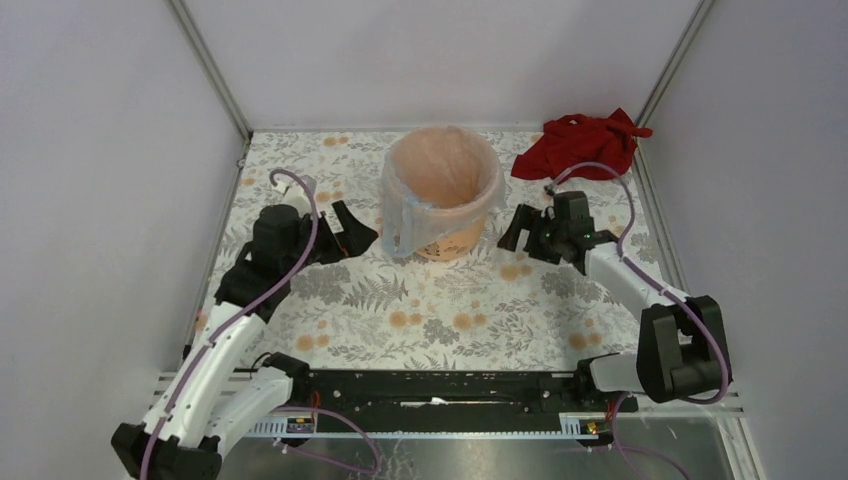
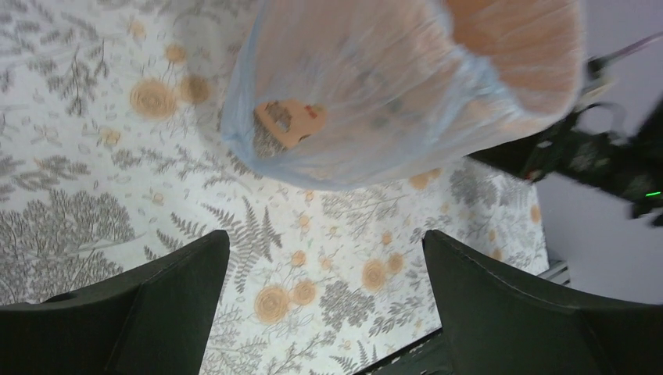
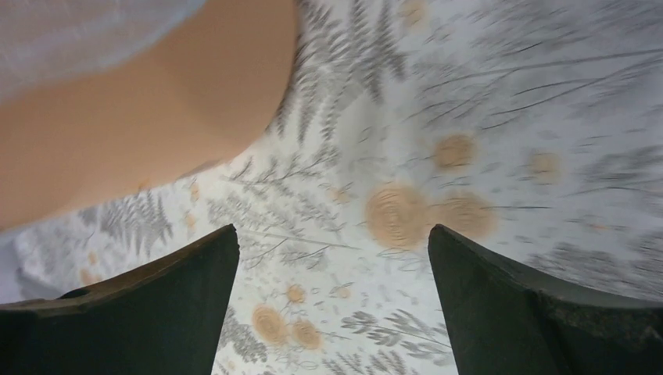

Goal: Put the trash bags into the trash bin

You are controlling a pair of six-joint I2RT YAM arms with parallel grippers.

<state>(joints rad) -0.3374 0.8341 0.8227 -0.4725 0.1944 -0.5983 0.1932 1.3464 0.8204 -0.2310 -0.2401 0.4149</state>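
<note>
The pale blue trash bag (image 1: 408,222) lines the orange bucket (image 1: 462,238), folded over its rim and sagging loose down the wall at about 8 o'clock. A tug on that slack film could peel the liner off or tip the bucket. The left end effector (image 1: 352,228), spread and empty, waits at the bucket's 9 o'clock, near the film. The right end effector (image 1: 517,230), also open, is at 3 o'clock.

Left wrist view: the bag (image 2: 375,101) veils the side of the bucket (image 2: 291,123), so its print is unreadable; the bucket is cut off at 1 o'clock. Right wrist view: the bucket runs off the frame at 10 o'clock, and the tablecloth (image 3: 547,94) blurs toward 2 o'clock.
</note>
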